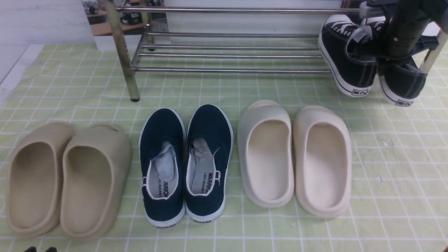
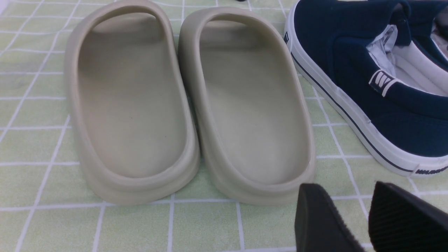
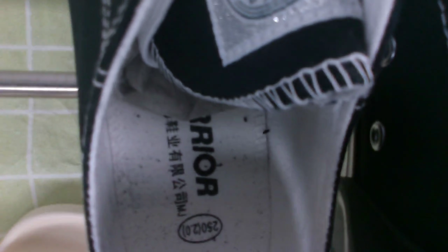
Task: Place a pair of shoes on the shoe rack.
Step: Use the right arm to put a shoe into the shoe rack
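Observation:
The two black canvas sneakers hang together at the right end of the shoe rack (image 1: 227, 70), the left one (image 1: 350, 59) and the right one (image 1: 402, 82) tilted. Their toes are over the chrome bars and their white-soled heels hang in front of the front bar. My right gripper (image 1: 379, 59) reaches down between them and is shut on their inner sides. The right wrist view is filled by one sneaker's white insole (image 3: 210, 168); the fingers are hidden there. My left gripper (image 1: 40, 249) sits low at the near left edge, open and empty (image 2: 344, 185).
On the green checked mat stand tan slides (image 1: 66, 178), navy slip-on shoes (image 1: 185, 161) and cream slides (image 1: 294, 154) in a row before the rack. The rack's brass front leg (image 1: 122, 52) stands at left. The tan slides (image 2: 189, 105) lie just ahead of my left gripper.

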Action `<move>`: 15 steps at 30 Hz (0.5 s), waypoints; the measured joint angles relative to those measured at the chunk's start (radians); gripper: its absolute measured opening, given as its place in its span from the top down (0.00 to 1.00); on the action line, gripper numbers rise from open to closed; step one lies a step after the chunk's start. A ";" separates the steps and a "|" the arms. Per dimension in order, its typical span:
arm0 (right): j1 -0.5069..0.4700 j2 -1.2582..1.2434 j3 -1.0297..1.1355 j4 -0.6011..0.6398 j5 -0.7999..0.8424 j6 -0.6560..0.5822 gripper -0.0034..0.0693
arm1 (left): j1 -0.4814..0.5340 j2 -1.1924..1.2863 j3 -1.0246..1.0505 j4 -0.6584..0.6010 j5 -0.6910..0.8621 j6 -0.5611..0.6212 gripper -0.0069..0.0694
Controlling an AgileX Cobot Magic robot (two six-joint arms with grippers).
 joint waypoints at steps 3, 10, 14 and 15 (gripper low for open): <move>-0.010 0.004 0.000 0.030 -0.014 -0.029 0.85 | 0.000 0.000 0.000 0.000 0.000 0.000 0.60; -0.029 0.002 -0.009 0.065 -0.079 -0.074 0.51 | 0.000 0.000 0.000 0.000 0.000 0.000 0.60; -0.029 -0.022 -0.004 0.068 -0.051 -0.099 0.35 | 0.000 0.000 0.000 0.000 0.000 0.000 0.60; -0.030 -0.046 0.012 0.073 -0.046 -0.112 0.29 | 0.000 0.000 0.000 0.000 0.000 0.000 0.60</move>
